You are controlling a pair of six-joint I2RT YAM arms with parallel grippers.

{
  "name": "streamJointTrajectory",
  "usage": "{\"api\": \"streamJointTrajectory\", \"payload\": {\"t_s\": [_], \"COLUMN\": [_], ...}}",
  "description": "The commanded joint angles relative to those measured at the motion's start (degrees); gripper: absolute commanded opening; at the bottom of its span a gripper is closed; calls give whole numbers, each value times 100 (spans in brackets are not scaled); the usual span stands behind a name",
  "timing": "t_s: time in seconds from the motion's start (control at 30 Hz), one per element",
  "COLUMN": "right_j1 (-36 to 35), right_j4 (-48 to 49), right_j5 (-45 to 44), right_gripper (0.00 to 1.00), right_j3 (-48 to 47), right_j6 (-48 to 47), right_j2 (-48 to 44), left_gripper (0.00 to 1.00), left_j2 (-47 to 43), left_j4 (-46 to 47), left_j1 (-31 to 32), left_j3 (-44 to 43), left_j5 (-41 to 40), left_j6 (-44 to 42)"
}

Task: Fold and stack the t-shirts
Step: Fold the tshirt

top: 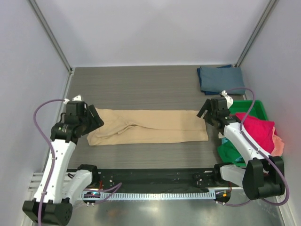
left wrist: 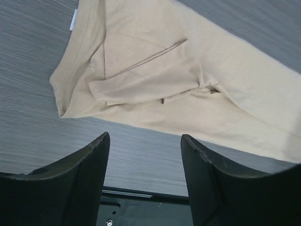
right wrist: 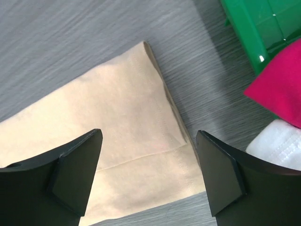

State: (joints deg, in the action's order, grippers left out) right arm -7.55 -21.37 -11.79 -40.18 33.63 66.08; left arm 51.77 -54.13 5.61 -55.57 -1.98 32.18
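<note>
Both empty: left hand hovering wide over collar end of tan t-shirt, right hand wide over hem. Risk: tucked sleeve slipping loose if regrasp catching single layer.

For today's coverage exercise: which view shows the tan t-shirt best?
Top external: the whole tan t-shirt shows, folded lengthwise. Left wrist shows only its collar end; right wrist only its hem end.
</note>
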Motion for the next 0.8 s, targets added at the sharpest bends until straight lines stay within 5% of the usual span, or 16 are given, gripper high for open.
{"api": "streamJointTrajectory", "payload": {"t_s": [0.0,0.23,0.5,0.77], "right_j1": [-18,-317,-502,-1641], "right_j4": [317,748,748,861], "right_j5": [158,1047,1460,1838], "right_gripper": [88,84,81,80], "right_j3": [-138,-525,-491,842], "right_j6": [232,-84,-58,1063], "right_j2": [-175,1122,2119,1549], "left_gripper": [64,59,58,54], "left_j2": [-491,68,1817,4699], "left_j4": [-72,665,2889,3234], "left_j1": [-24,-7,2,-24], "left_j3": [-7,782,1742,172], "left_j5": [-206,-14,-74,-269], "left_j6": [261,963,1713,1554]}}
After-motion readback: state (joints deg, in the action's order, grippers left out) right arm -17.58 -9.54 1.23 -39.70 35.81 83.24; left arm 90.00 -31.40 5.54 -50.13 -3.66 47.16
